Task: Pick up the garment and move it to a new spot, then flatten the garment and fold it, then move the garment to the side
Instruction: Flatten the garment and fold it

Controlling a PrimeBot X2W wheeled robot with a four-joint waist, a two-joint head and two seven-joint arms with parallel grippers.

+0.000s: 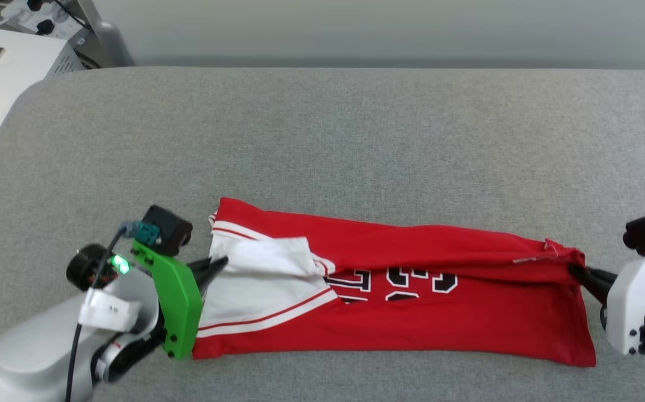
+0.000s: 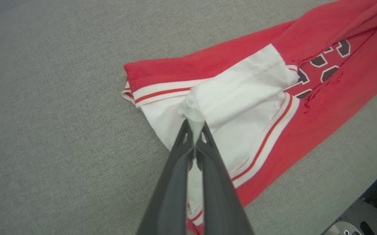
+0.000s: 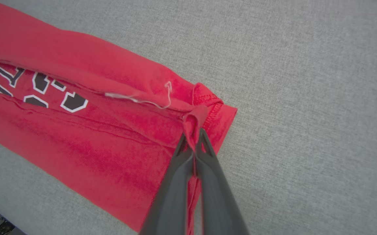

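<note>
My left jaws pinch the white sleeve (image 1: 261, 262) of the red jersey (image 1: 439, 318), lower left of head view; my right jaws pinch its hem edge (image 3: 196, 119), lower right. Jersey lies folded lengthwise on grey bench (image 1: 356, 139), lower centre.

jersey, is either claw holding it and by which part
Both hold the jersey: the left claw pinches white sleeve fabric at one end, the right claw pinches the red hem at the other.

Red garment (image 1: 412, 312) — white sleeves, red-white striped trim, grey table (image 1: 356, 128)
</note>
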